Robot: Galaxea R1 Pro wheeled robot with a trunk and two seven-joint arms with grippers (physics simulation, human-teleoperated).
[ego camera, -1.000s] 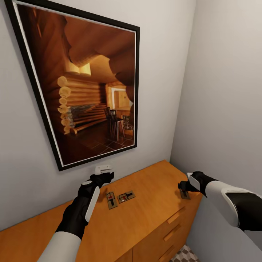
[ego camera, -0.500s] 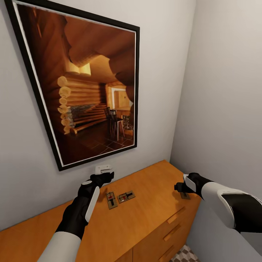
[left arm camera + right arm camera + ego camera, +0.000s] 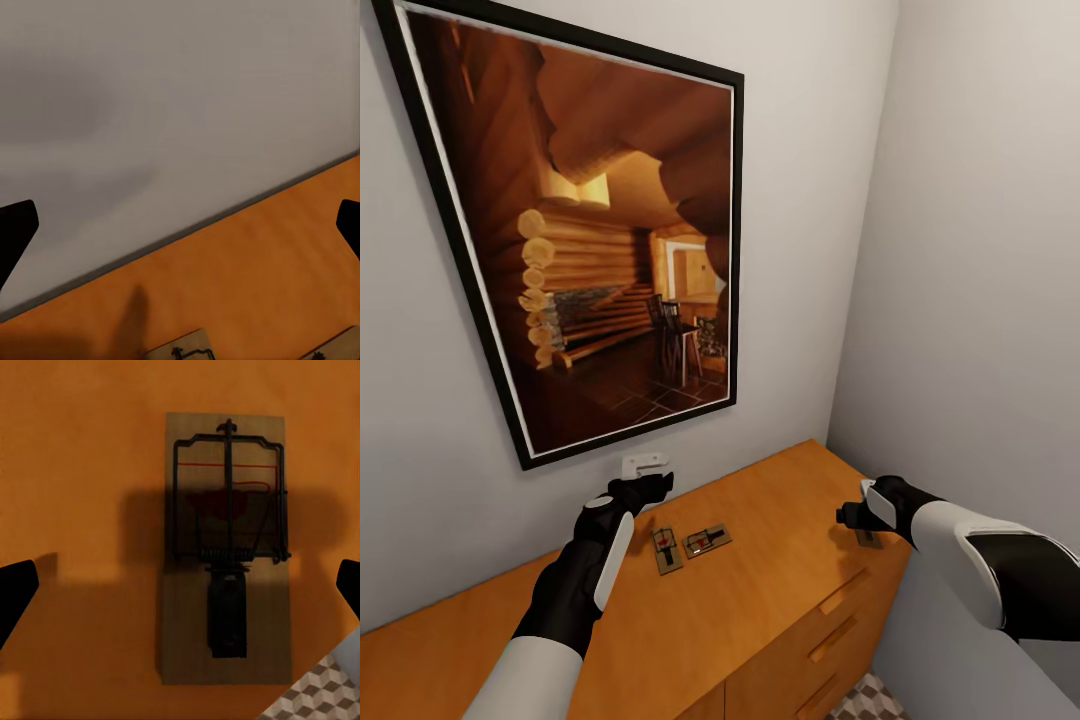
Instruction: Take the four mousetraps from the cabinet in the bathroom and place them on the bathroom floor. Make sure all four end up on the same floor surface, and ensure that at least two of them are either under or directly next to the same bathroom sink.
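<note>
Right gripper (image 3: 852, 517) poised over the edge mousetrap (image 3: 225, 547) on the cabinet (image 3: 780, 590) top.

In the right wrist view the trap lies flat directly below the spread, empty fingers, one dark fingertip (image 3: 16, 592) at each side of the frame. The board's long axis runs crosswise to the line joining the fingertips, so closing would bear on its long edges. It sits just beside the cabinet's end edge, with the patterned bathroom floor (image 3: 315, 694) showing past the corner. A straight descent appears to be what the pick requires. The left gripper (image 3: 655, 487) is likewise released, near the wall, with two further mousetraps (image 3: 690, 545) just beside it on the top.
</note>
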